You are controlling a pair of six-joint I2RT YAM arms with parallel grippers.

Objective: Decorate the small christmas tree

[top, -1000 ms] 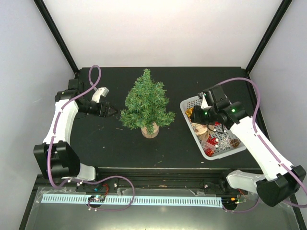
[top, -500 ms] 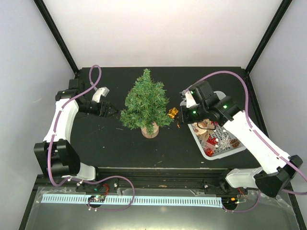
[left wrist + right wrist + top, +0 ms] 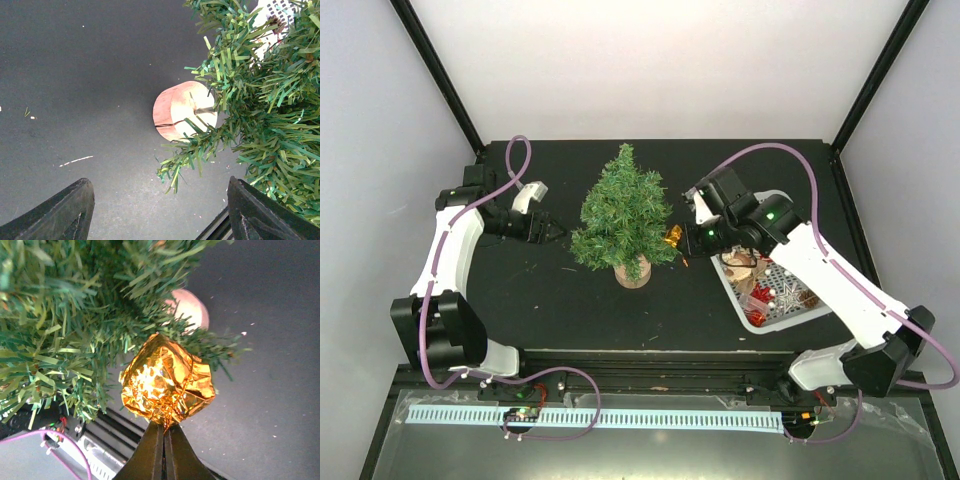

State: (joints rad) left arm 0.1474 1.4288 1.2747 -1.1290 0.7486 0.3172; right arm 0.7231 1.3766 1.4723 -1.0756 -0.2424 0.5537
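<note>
Right wrist — crumpled gold-foil ball (image 3: 167, 382) against bristly tree (image 3: 60, 305).

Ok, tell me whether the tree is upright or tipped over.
Upright: the small christmas tree stands on its round wood stump, tip up, on the black table.

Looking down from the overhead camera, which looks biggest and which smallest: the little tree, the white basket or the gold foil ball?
1. small christmas tree and white basket: they look about alike, and the basket is partly hidden, so no ranking.
2. gold foil ornament: clearly smallest.
</note>
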